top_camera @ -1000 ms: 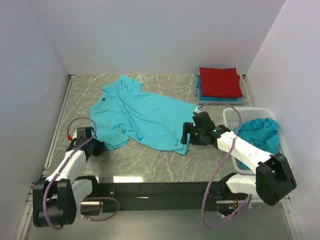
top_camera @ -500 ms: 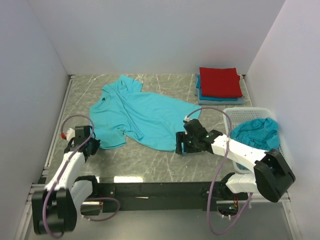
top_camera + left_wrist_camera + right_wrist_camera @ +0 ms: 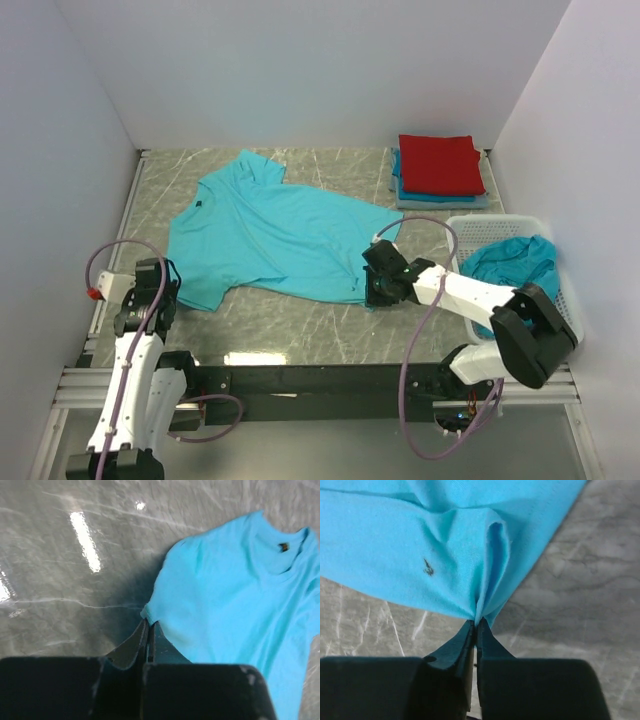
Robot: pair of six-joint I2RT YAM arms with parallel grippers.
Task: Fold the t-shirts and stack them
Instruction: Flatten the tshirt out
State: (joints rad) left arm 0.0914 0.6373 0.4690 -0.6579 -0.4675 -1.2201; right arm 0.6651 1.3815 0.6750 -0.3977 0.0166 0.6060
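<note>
"Top external view: where is the turquoise t-shirt (image 3: 280, 235)?"

"Spread across the marbled surface (image 3: 300, 320), collar toward the far left, and pinched at both near ends."

"The left tool (image 3: 149, 625)?"

"Jaws pressed together on a corner of the shirt's near-left edge."

"And the right tool (image 3: 476, 625)?"

"Clamped narrow on a bunched fold at the near-right hem, low over the surface."

"The other shirts?"

"A folded red t-shirt (image 3: 438, 163) sits on a blue t-shirt (image 3: 400, 185) at the far right. More teal shirts (image 3: 515, 262) lie crumpled in the white basket (image 3: 470, 232)."
</note>
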